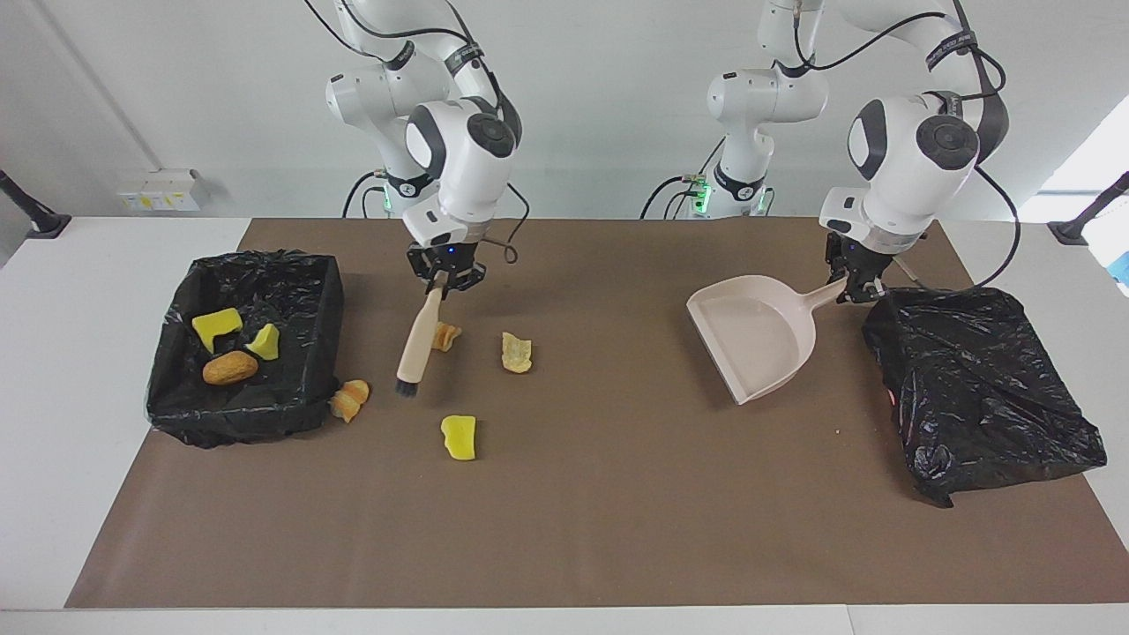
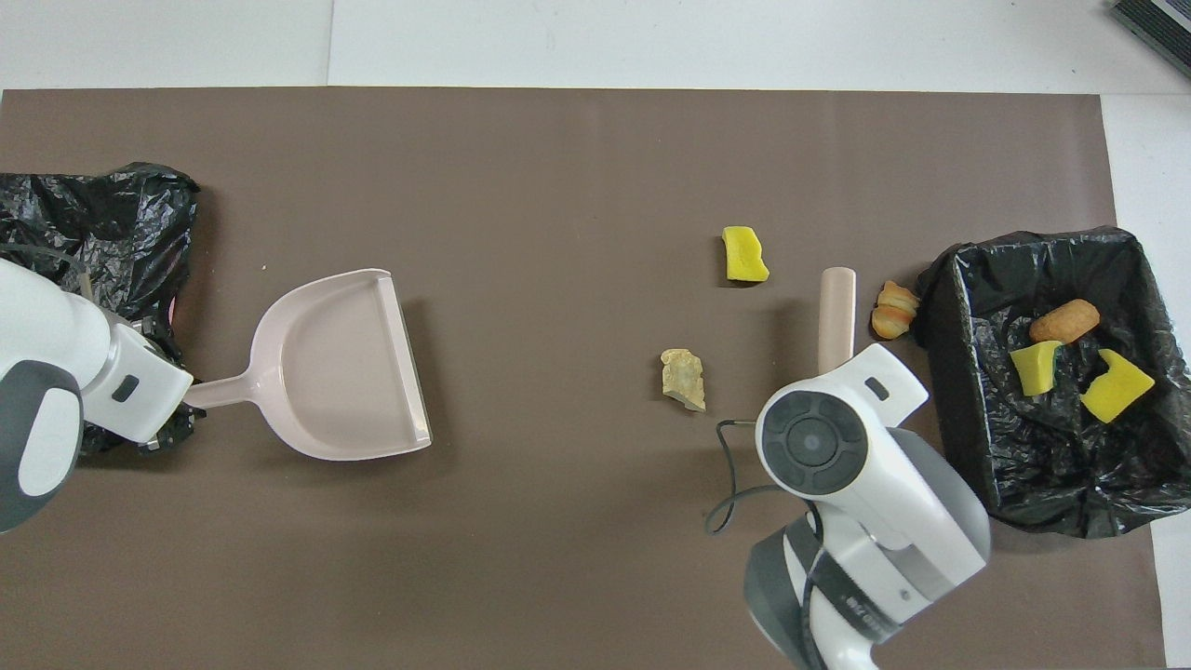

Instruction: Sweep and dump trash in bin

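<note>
Indoors, brown mat [image 1: 573, 511], white table [image 1: 53, 423]

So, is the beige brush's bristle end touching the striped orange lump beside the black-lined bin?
Apart. The facing view shows brown mat between the bristle end of the brush and the striped lump; the overhead view agrees.

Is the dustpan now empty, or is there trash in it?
Empty. The dustpan shows only its bare pink inside in both views; four scraps lie on the mat, three in the bin.
</note>
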You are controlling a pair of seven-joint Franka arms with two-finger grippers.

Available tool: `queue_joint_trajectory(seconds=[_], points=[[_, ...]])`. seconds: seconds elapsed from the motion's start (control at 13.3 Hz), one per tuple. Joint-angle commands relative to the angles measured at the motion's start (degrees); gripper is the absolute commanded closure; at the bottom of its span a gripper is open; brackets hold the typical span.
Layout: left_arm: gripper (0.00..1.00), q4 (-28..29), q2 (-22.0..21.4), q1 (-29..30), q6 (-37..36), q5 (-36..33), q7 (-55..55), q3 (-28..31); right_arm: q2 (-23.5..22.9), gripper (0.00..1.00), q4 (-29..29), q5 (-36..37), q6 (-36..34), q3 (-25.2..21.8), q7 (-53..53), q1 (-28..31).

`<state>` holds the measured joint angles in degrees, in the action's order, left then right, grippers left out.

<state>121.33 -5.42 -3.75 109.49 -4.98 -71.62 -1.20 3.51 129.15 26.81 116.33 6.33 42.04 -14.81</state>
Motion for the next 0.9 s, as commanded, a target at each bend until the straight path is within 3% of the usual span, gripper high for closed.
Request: queue_joint_trajectory(seconds=[0.0,0.23,0.6,0.83], points=[[1.0,1.63,-0.03,-4.75,3.53,-0.9,5.32,0.32,-0.87,1.0,0.22,3.42,2.49,0.88,-6.33,6.0],[1.0,1.98,2.6,-12.41,5.64,-0.9,17.27,0.32,-0.96,1.0,1.54,4.48,3.81,0.96,-11.45,11.46],[1.0,4.62,2.34,-15.85,7.14,-0.38,23.98,0.23,-4.12,1.0,3.12,3.17,7.51,1.14,-16.44,11.91],[1.0,5.93,1.73,-17.68,7.15,-0.2,24.33,0.23,-4.65,1.0,1.55,-12.71,4.89,1.32,-22.34,7.45]])
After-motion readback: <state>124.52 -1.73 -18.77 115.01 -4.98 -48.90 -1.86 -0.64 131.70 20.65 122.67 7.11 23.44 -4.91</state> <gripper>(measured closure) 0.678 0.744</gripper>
